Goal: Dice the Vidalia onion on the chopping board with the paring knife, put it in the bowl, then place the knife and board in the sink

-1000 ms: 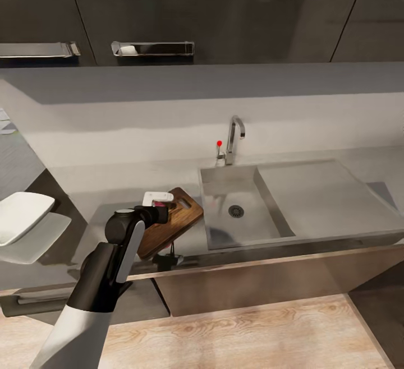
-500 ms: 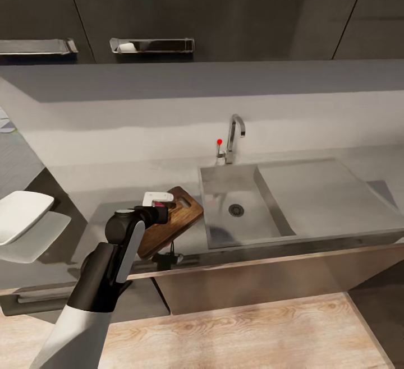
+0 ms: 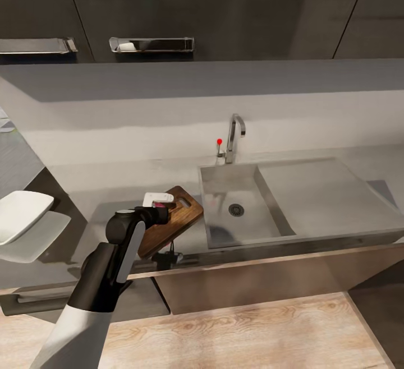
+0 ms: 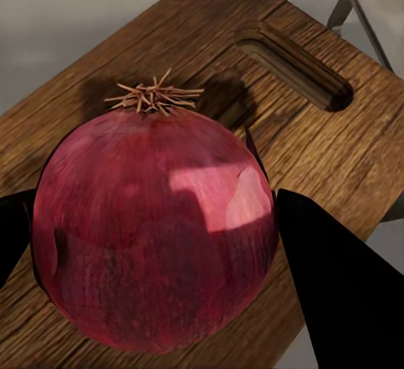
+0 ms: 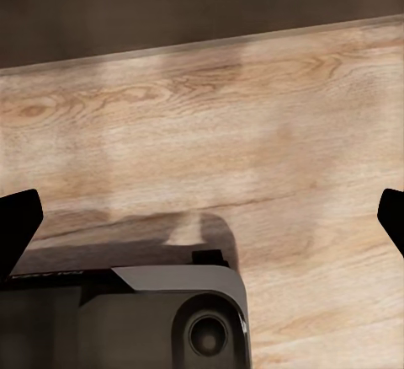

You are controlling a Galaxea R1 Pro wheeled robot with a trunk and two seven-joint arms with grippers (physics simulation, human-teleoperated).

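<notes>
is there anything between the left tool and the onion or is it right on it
Nothing visible stands between them. In the left wrist view the Vidalia onion sits between the left tool's dark fingers, which flank it on both sides, over the chopping board.

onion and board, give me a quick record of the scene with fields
onion: Vidalia onion between the left gripper jaws, over the chopping board
board: on the countertop, left of the sink, handle slot toward the sink
sink: basin holds nothing visible, tap behind
bowl: white bowl at far left
right gripper: jaws apart, over the wooden floor
</notes>
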